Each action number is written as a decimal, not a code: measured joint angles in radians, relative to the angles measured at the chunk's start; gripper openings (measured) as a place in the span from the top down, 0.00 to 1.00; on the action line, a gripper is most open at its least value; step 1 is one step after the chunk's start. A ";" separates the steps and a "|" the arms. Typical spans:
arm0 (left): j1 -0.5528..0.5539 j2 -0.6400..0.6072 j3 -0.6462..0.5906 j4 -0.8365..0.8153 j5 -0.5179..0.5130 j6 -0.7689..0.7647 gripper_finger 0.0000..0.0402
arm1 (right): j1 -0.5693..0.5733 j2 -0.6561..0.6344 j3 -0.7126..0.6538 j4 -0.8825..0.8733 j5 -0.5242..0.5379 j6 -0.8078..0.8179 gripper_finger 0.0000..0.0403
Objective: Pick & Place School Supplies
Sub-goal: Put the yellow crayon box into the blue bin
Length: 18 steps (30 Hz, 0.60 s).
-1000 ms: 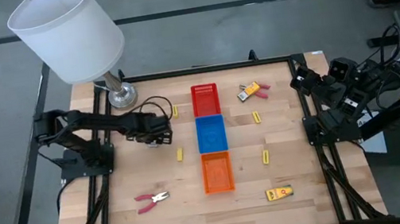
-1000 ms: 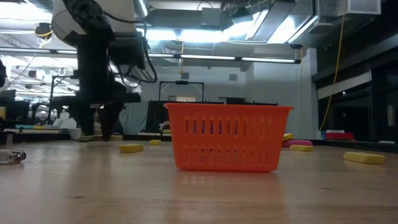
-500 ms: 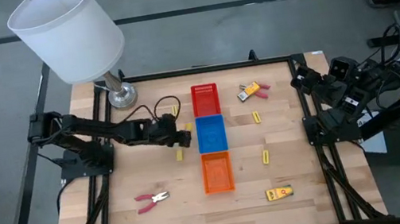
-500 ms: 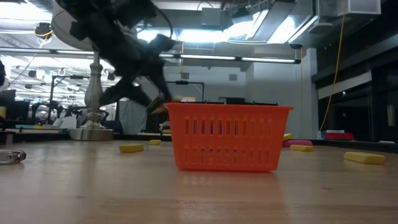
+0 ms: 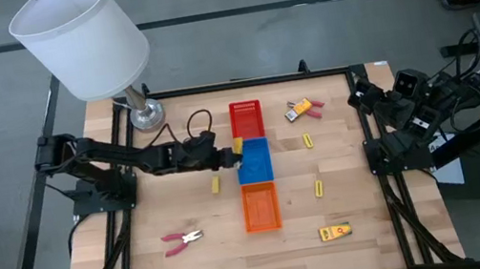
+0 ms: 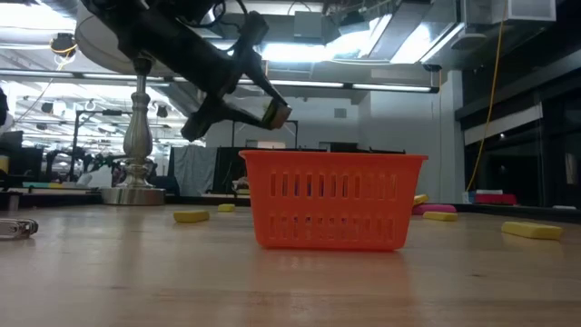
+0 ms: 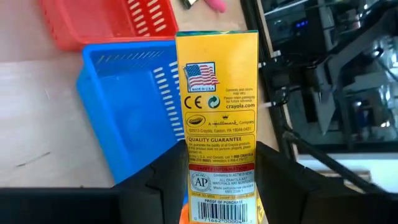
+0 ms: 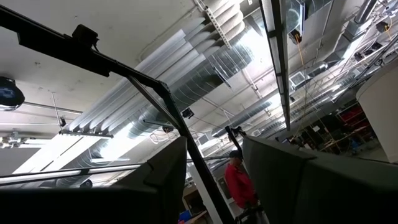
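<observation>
Yellow packet (image 7: 216,118) above blue tray (image 7: 130,112)

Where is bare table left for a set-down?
Bare wood lies between the pliers and the lamp base, and right of the orange tray past the yellow sticks. The left gripper crowds the blue tray.

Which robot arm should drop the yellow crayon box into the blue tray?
Left. The left gripper already holds the yellow crayon box at the edge of the blue tray. The right arm is folded at the table's right edge, far from the trays.
</observation>
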 joint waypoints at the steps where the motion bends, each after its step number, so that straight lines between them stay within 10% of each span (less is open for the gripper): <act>1: -0.003 0.012 0.000 0.021 -0.001 -0.015 0.60 | 0.000 0.000 0.000 0.000 -0.001 0.000 0.60; 18: -0.024 0.262 0.187 0.004 0.020 -0.044 0.52 | 0.001 0.000 0.000 0.000 -0.031 0.009 0.60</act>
